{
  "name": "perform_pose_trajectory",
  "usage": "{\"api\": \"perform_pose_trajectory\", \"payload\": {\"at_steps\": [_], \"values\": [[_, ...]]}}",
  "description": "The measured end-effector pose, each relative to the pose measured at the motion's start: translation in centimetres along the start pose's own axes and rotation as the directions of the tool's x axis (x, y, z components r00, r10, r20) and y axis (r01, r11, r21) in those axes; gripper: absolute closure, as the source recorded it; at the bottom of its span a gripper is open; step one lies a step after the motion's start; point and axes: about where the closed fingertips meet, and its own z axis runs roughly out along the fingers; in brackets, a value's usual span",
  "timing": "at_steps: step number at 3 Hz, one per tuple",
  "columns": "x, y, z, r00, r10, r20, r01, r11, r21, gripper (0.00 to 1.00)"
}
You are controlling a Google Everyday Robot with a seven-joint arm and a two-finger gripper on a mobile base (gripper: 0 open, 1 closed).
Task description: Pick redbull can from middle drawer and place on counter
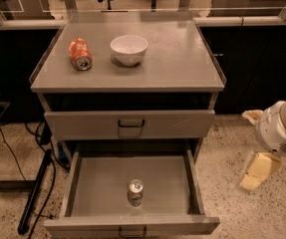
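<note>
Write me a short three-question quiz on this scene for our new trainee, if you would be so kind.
1. True or false: the redbull can stands upright in the open middle drawer, near its front.
2. Which thing lies on its side on the counter? A) the orange soda can B) a mug C) a bottle
3. Fill in: the tool hangs low at the picture's ___ side, beside the cabinet and outside the drawer.

Key: 1 true; 2 A; 3 right.
</note>
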Motion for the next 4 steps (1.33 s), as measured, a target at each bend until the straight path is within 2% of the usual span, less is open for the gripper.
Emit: {"api": "perform_pose_trajectory", "payload": {"at_steps": [1, 2, 3, 4], "values": [[0.0, 0.0, 0.0, 1.000, 0.000, 0.000, 0.000, 1.0000, 0.000, 0.00], [0.0, 0.6, 1.1, 0.999, 0.027, 0.025, -0.027, 0.9993, -0.024, 0.00], [-0.6, 2.2, 5.7, 0.992, 0.104, 0.078, -0.098, 0.9926, -0.071, 0.00], [-1.7, 2.2, 10.4, 0.975, 0.160, 0.155, -0.151, 0.9864, -0.064, 0.00]]}}
